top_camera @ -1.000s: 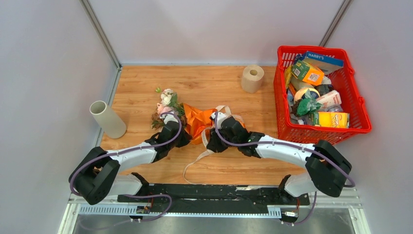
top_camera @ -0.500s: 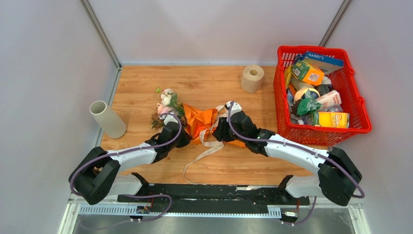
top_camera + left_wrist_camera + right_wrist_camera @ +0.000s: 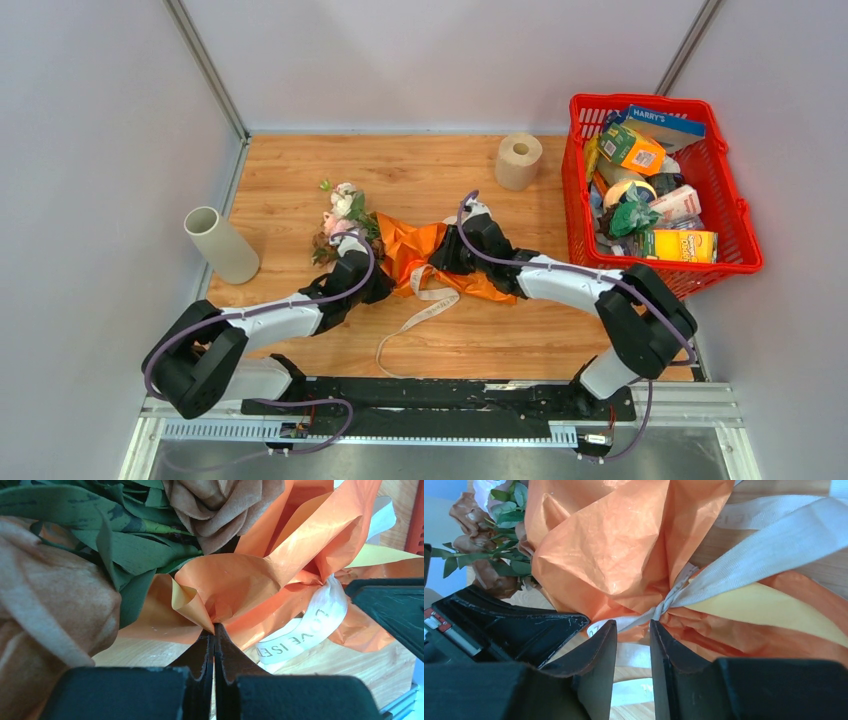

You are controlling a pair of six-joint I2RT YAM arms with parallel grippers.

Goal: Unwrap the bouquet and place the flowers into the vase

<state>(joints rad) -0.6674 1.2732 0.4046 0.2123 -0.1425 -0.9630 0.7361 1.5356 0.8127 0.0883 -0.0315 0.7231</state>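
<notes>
At nine o'clock the orange paper (image 3: 235, 580) is pinched by the left gripper (image 3: 214, 628), anchored so the ribbon (image 3: 749, 545) can be loosened by the narrowly parted right gripper (image 3: 633, 628).

"HARRY'S" is read in white capitals on the blue box (image 3: 665, 122) lying at the far end of the red basket (image 3: 742, 205); print is seen on the yellow box (image 3: 685, 245) at the basket's near side and on the orange and green carton (image 3: 632, 150) inside the basket, but it is too small to be read; well left of the basket, on the pale ribbon (image 3: 305, 630) round the bouquet (image 3: 235, 580), the grey letters "LOVE IS E" are made out, the rest being hidden.
</notes>
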